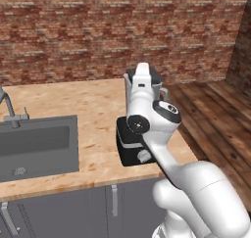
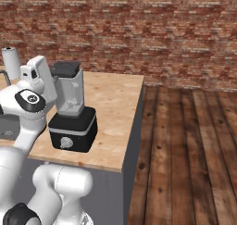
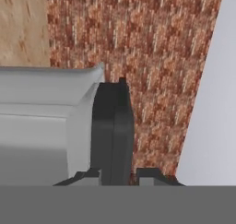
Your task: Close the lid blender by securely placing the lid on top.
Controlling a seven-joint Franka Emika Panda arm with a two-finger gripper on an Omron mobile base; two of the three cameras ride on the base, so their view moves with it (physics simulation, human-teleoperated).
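Note:
The blender's black base [image 2: 73, 129], with its silver band and front knob, stands near the counter's right end. Its clear jar [image 2: 70, 96] sits upright on it. The dark lid [image 2: 65, 69] lies at the jar's rim, slightly tilted. In the hand view the lid [image 3: 113, 131] appears edge-on beside the grey jar rim [image 3: 41, 121]. My gripper [image 3: 119, 176] is shut on the lid, one fingertip on each side. In the left base view my arm covers most of the jar [image 1: 162, 92], and the lid [image 1: 156, 75] peeks out behind my hand.
A grey sink [image 1: 39, 144] with a faucet [image 1: 12, 112] is set into the wooden counter [image 1: 98, 109] to the left. A white roll [image 2: 11, 62] stands at the back. The counter ends just right of the blender above a wooden floor [image 2: 185, 150]. A brick wall runs behind.

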